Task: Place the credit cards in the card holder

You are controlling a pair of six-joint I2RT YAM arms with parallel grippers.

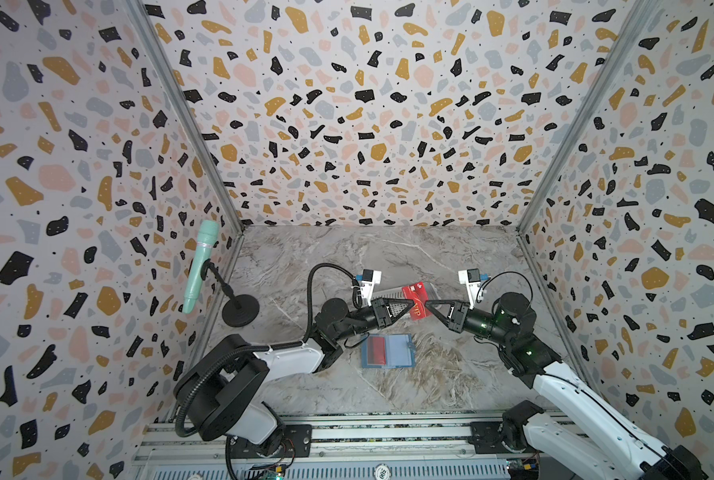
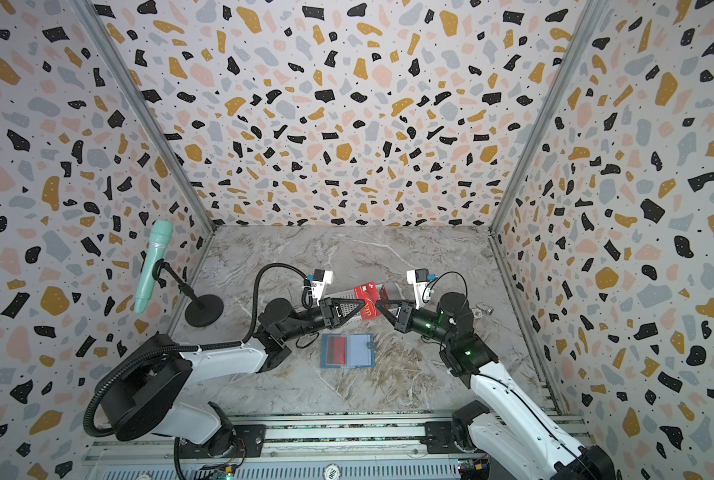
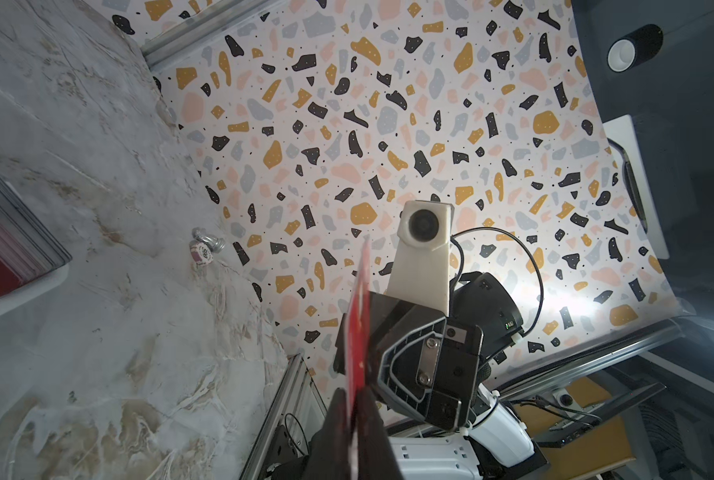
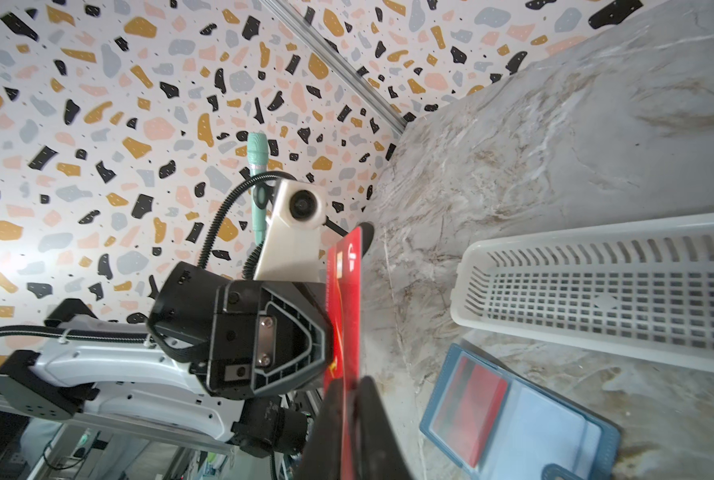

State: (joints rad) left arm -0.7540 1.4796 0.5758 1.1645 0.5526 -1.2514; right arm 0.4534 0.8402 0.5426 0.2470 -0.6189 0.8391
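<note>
One red credit card (image 1: 416, 301) (image 2: 367, 301) stands on edge in the air between both grippers, above the table. My left gripper (image 1: 409, 302) (image 3: 353, 399) is shut on one side of this card (image 3: 357, 332). From the opposite side my right gripper (image 1: 426, 305) (image 4: 353, 384) has its fingers around the card (image 4: 344, 311), slightly parted. The blue-grey card holder (image 1: 388, 351) (image 2: 347, 351) (image 4: 513, 415) lies open flat on the table, nearer than the grippers. A red card (image 1: 375, 350) shows in its left sleeve.
A white perforated basket (image 4: 596, 291) (image 1: 430, 286) lies under and behind the grippers. A mint microphone (image 1: 199, 266) on a black stand (image 1: 241, 309) is at the left wall. A small metal piece (image 2: 486, 309) (image 3: 205, 249) lies by the right arm.
</note>
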